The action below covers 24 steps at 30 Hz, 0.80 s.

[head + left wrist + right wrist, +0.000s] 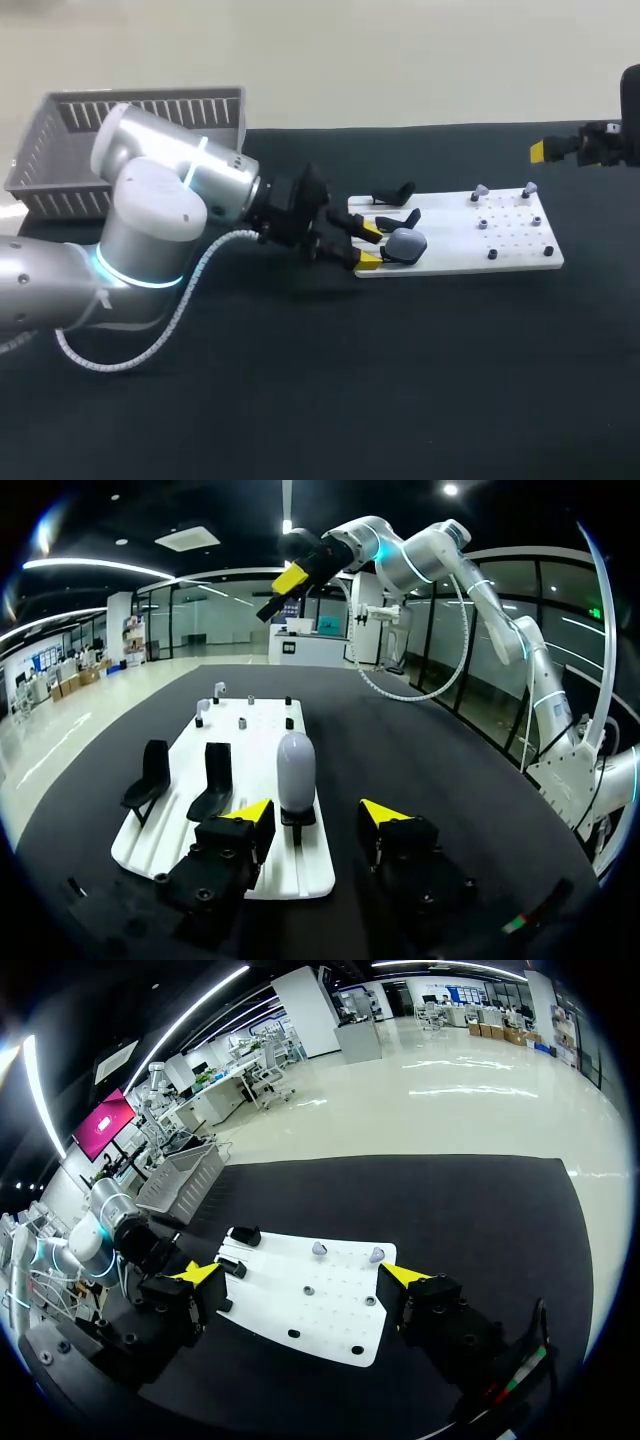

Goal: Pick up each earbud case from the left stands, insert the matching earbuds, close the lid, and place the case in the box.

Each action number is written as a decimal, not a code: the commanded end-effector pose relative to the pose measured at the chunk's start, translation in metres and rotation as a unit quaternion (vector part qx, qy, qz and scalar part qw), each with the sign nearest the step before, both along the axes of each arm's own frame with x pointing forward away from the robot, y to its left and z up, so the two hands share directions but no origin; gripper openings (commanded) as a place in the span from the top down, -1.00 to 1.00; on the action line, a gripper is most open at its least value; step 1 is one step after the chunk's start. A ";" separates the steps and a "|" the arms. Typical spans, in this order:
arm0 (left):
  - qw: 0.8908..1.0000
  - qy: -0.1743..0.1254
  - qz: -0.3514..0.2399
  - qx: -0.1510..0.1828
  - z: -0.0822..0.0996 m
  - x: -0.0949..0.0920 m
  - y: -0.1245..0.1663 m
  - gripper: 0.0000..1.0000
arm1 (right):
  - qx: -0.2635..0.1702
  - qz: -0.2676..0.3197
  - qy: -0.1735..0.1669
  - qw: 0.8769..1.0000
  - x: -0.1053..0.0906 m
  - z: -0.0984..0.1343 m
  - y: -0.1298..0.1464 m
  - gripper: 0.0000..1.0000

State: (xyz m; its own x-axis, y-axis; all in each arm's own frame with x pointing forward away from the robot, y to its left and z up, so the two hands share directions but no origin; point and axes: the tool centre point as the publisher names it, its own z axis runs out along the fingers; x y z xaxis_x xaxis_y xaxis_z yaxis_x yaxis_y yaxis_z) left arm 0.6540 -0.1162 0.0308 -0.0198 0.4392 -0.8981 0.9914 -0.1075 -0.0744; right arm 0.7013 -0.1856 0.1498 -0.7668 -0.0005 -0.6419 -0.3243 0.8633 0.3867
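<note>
The left arm (150, 220) reaches in low over the black table (300, 400), and its left claw (318, 813) sits at the near end of the white board (450, 252). The claw is open. One yellow tip hangs over the board's edge and the other over the bare table beside it. The grey case (296, 768) stands upright on a black stand just ahead of the tips, in line with the gap between them. There is a clear space on each side of it, so neither finger touches it and the claw holds nothing.

Beside the case, two more black stands (212, 780) on the same end of the board carry nothing. Small pegs dot the board's far half. At its farthest edge are two pale earbuds (481, 191), side by side and slightly apart.

The right claw (303, 1274) is raised well above the table, off beyond the board's earbud end. Its fingers are spread wide and hold nothing.

The grey slatted box (130, 130) stands at the table's back left corner, behind the left arm and well apart from the board.
</note>
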 end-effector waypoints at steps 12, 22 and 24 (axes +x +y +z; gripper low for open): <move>1.000 -0.001 -0.015 -0.002 0.000 0.010 -0.012 -0.04 | 0.000 0.000 0.000 1.000 0.000 0.000 0.000 -1.00; 1.000 0.000 -0.022 -0.003 -0.002 0.012 -0.016 0.01 | 0.000 0.000 0.000 1.000 0.000 0.000 0.000 -1.00; 1.000 0.000 -0.023 -0.002 -0.003 0.012 -0.016 0.02 | 0.000 0.000 0.000 1.000 0.000 0.000 0.000 -1.00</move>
State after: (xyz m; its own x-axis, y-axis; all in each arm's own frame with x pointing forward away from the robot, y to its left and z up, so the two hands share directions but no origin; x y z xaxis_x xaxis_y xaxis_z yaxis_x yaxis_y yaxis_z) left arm 0.6628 -0.1308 0.0303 -0.0006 0.4356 -0.9002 0.9865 -0.1470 -0.0718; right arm 0.7013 -0.1856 0.1498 -0.7668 -0.0005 -0.6419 -0.3242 0.8633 0.3867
